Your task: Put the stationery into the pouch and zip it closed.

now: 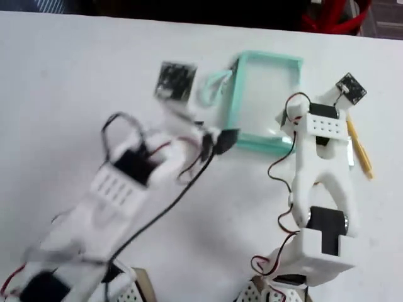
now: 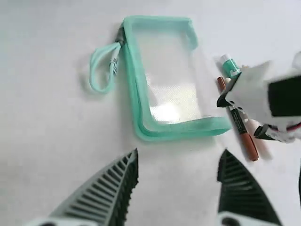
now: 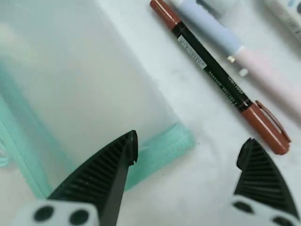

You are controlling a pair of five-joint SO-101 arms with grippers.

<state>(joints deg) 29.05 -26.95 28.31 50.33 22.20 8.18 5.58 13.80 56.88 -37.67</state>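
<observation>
— Pouch (image 2: 181, 132) flat on the worktop (image 2: 47, 141), just ahead of the left claw (image 2: 179, 155), gaping wide, empty.
— Same for the right claw (image 3: 190, 139), spread over the pouch's corner, brown pen (image 3: 216, 77) just beyond.

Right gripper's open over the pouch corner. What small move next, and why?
Probably shift the right gripper across to the brown pen and lower it around the barrel. The gripper is open and empty, straddling the corner of the pouch, while the pen lies outside, right beside the pouch.
</observation>
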